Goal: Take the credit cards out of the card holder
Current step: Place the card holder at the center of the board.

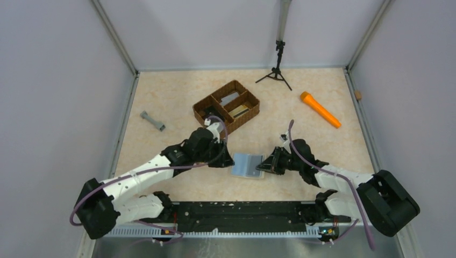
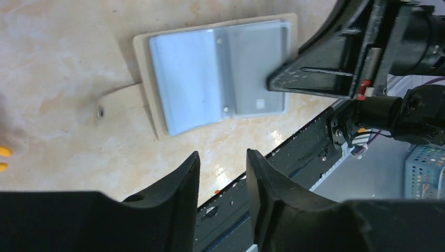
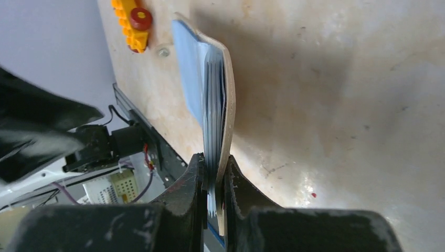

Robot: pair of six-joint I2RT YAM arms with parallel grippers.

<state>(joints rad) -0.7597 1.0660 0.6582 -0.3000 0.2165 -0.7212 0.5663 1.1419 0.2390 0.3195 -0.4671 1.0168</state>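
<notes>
**Card holder open on table, R gripper clamped on its edge**

Appearance: the card holder (image 1: pixel 246 165) is spread open with its inside up. It has pale blue pockets and a cream-beige cover showing as a rim all round. A cream strap tab with a small metal stud (image 2: pixel 99 111) lies flat on the table.

Location: near-centre of the table, between both grippers and well short of the wicker tray (image 1: pixel 203 105).

Orientation: long axis runs approx. left-right, fold line near-far. The strap tab points toward the left arm.

R gripper (image 3: pixel 215 164): fingers closed tight on the holder's right-hand edge, with cover and blue layers pinched between them.

L gripper (image 2: pixel 223 164): fingers apart, nothing between them, just beside the holder's left side.

One tan credit card (image 1: pixel 240 111) lies in a tray compartment.
</notes>
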